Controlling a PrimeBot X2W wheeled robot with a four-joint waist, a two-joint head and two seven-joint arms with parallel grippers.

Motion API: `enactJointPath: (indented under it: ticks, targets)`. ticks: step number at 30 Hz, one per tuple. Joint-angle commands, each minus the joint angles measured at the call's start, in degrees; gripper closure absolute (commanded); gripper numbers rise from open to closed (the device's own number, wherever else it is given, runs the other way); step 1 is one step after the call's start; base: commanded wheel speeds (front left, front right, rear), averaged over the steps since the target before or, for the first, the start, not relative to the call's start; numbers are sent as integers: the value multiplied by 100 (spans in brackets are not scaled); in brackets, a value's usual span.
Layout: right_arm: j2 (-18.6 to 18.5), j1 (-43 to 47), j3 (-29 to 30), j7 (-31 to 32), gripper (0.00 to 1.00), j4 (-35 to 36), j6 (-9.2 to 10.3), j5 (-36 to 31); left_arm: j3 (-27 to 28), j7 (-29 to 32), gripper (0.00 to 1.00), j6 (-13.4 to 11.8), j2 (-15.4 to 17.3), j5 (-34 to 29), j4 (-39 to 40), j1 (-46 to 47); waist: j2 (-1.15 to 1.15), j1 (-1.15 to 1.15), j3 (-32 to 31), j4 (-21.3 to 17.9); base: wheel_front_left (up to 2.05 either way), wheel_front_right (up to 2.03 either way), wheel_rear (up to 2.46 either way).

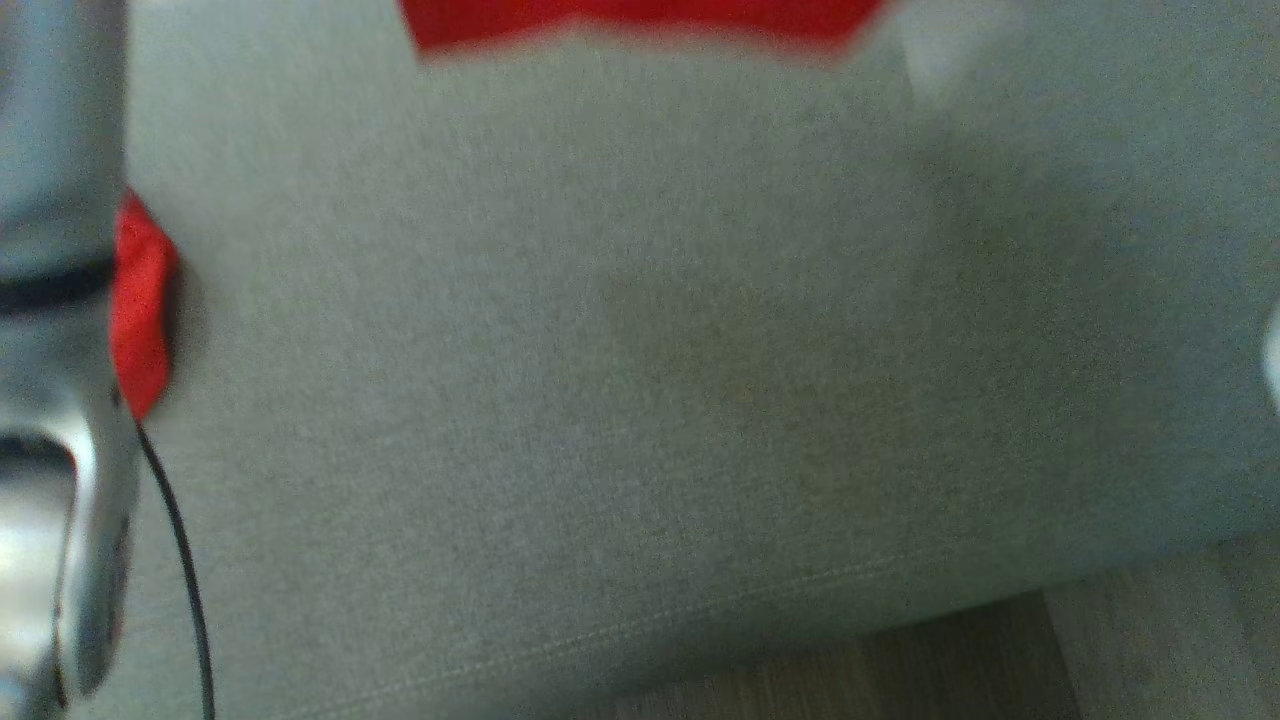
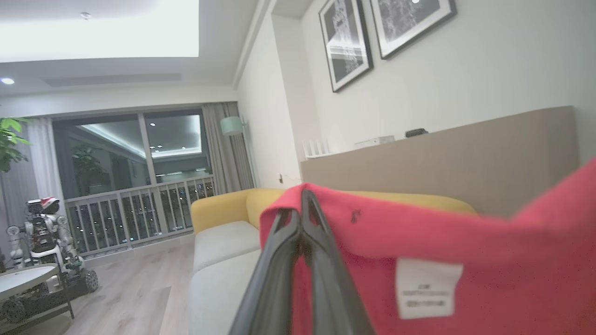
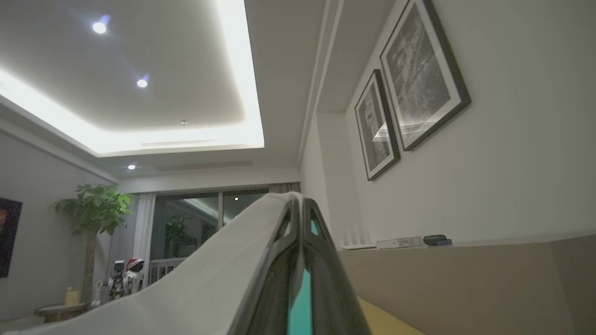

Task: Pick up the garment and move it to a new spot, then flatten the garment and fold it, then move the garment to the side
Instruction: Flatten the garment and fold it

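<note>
firmly, garment (image 2: 470, 237) in left gripper (image 2: 302, 197)

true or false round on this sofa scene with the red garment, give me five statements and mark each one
1. The left gripper is shut on the red garment. True.
2. The garment carries no tag. False: a white label shows on it.
3. Two framed pictures hang on the wall. True.
4. The seat cushion is blue. False: it is grey.
5. The right gripper stands wide open. False: it is shut, with pale cloth running up to its tips.
</note>
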State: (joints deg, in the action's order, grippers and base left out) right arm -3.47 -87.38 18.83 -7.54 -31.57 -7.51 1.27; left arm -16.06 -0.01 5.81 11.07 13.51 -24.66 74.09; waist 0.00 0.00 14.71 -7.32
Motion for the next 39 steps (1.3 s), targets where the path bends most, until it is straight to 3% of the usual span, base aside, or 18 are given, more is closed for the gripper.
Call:
enactJointPath:
  ticks: [1, 3, 7, 11, 14, 20, 28, 33, 39]
  targets:
    - [57, -411, 179, -299, 100, -214, 2, 35, 111, -242, 100, -45, 139, -76, -229, 370, 0, 0, 842, 92, 0, 0, 0]
    - [58, -836, 385, -585, 100, -656, 2, -56, 82, -588, 100, -107, 79, -192, -755, 799, 0, 0, 975, 113, 0, 0, 0]
    - [58, -1116, 255, -738, 100, -1081, 2, -30, -36, -1156, 100, -168, -28, -367, -1635, 1293, 0, 0, 1189, 156, 0, 0, 0]
    - [58, -534, 24, -743, 100, -956, 2, 377, -164, -1447, 100, -185, -77, -504, -2093, 1313, 0, 0, 1328, 143, 0, 0, 0]
    - [58, 179, -12, -744, 100, -946, 2, 723, -336, -1492, 100, -114, -63, -651, -1964, 1050, 0, 0, 1373, 138, 0, 0, 0]
    - [58, 1702, -10, -745, 100, -1215, 2, 1211, -699, -1497, 100, -10, 92, -926, -1124, -303, 0, 0, 1097, 143, 0, 0, 0]
    - [59, 2898, -300, -729, 100, -2064, 2, 1522, -957, -1498, 100, 52, 327, -897, -1085, -2025, 0, 0, 352, 114, 0, 0, 0]
    - [22, 3588, -259, -457, 100, -2511, 2, 1221, -1125, -1499, 100, 75, 391, -854, -1134, -3102, 0, 0, -250, 82, 0, 0, 0]
    - [-22, 4195, -75, -10, 100, -2553, 2, 989, -1308, -1499, 100, 17, 335, -865, -1059, -3996, 0, 0, -761, 88, 0, 0, 0]
